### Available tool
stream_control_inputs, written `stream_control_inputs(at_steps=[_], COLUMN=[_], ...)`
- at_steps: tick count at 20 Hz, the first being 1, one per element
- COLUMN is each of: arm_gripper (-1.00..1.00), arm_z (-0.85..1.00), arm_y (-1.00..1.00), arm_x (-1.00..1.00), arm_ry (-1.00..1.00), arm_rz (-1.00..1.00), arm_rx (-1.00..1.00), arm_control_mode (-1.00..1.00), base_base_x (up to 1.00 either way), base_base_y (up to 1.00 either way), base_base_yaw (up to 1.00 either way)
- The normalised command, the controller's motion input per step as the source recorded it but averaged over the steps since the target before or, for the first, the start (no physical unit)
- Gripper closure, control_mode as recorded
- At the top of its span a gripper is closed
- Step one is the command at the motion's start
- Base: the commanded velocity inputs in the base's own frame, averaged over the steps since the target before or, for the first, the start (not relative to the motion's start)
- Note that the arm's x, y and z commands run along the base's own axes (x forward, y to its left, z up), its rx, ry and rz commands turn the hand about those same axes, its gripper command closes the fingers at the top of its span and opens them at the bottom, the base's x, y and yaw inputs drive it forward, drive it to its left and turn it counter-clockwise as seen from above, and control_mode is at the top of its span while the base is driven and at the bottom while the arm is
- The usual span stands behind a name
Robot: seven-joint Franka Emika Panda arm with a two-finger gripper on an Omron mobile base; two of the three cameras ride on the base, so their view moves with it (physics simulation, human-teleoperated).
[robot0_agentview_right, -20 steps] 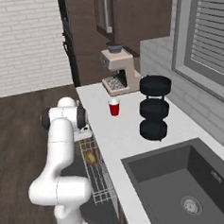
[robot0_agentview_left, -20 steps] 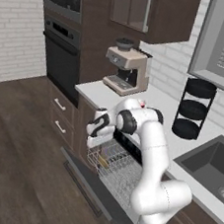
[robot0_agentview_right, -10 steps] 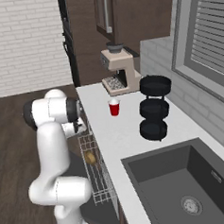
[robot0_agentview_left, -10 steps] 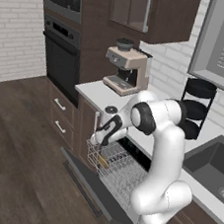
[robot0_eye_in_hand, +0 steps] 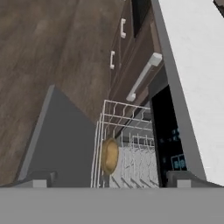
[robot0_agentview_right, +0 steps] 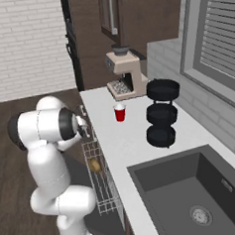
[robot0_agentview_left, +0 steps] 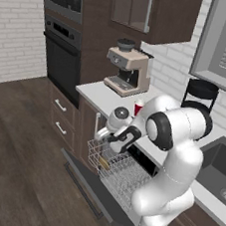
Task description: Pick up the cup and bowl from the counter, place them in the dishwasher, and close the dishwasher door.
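Already inside the dishwasher, the small shallow tan-brown wooden-looking bowl (robot0_eye_in_hand: 109,155) stands on edge against the outer side of the white wire rack (robot0_eye_in_hand: 127,144), near the rack's front corner; it shows as a tan patch among the wires in the left base view (robot0_agentview_left: 104,163) and the right base view (robot0_agentview_right: 95,165) too. The two-finger gripper (robot0_agentview_left: 101,134) hangs above that corner of the rack, apart from the bowl and holding nothing; in the hand view its two dark fingertips (robot0_eye_in_hand: 41,177) sit wide apart at the bottom, one on either side of the rack, with the bowl just above and between them.

The rack is pulled out over the dark flat dishwasher door (robot0_eye_in_hand: 61,140), which lies folded down toward the wooden floor (robot0_eye_in_hand: 48,48). The black control strip (robot0_eye_in_hand: 168,131) of the dishwasher runs under the edge of the long light grey-white counter (robot0_agentview_right: 141,147).

Up on that counter, the small red tapered party cup with a white rim (robot0_agentview_right: 119,112) stands upright, well apart from the gripper, between the beige espresso machine (robot0_agentview_right: 124,77) and the black three-tier round stand (robot0_agentview_right: 161,111). It also peeks out behind the arm in the left base view (robot0_agentview_left: 138,108). A dark grey sink (robot0_agentview_right: 194,193) lies further along the counter.
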Motion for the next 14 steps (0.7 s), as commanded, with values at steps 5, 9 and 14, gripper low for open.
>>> stream_control_inputs(at_steps=[5, 9, 14], arm_gripper=[-1.00, -1.00, -1.00], arm_z=[1.00, 0.99, 0.87], arm_y=[-0.12, -0.53, -0.68], arm_x=[0.09, 0.20, 0.39], arm_ry=[-0.01, 0.00, 0.00], arm_rz=[-0.09, -0.17, -0.18], arm_rx=[0.00, -0.08, -0.07], arm_control_mode=[-1.00, -1.00, -1.00], base_base_x=[0.00, 0.00, 0.00], base_base_y=[0.00, 0.00, 0.00], base_base_yaw=[0.00, 0.00, 0.00])
